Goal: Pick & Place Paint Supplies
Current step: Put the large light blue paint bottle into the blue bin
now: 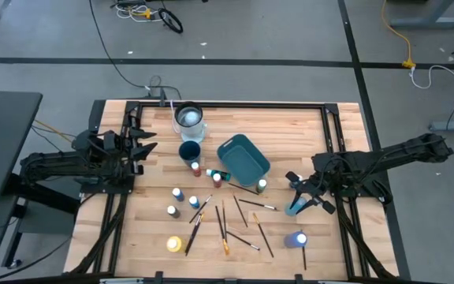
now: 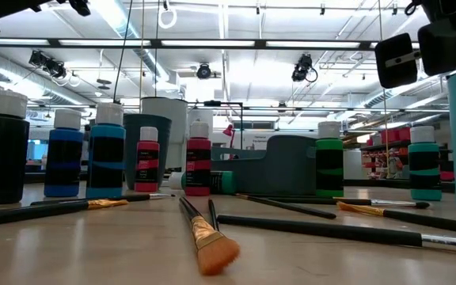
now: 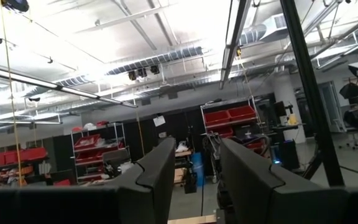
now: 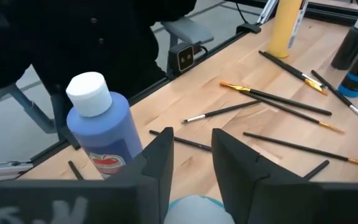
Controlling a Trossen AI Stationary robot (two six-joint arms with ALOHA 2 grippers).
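Big workshop rm w/ bright ceiling strip lights (image 2: 133, 24), ducting, red-bin shelves (image 3: 232, 115) at back; grey floor around. Wood-plank table (image 1: 321, 134): teal tray (image 1: 243, 156) mid, dark blue cup (image 1: 189, 150) beside it. Paint bottles (image 1: 176, 193) and brushes (image 1: 252, 203) scattered over front half of table. Right gripper (image 1: 298, 207) at right side, fingers part open just above a teal bottle (image 1: 292, 209); blue bottle (image 4: 101, 127) just beside. Left gripper (image 1: 144, 142) at left edge, fingers apart, empty.
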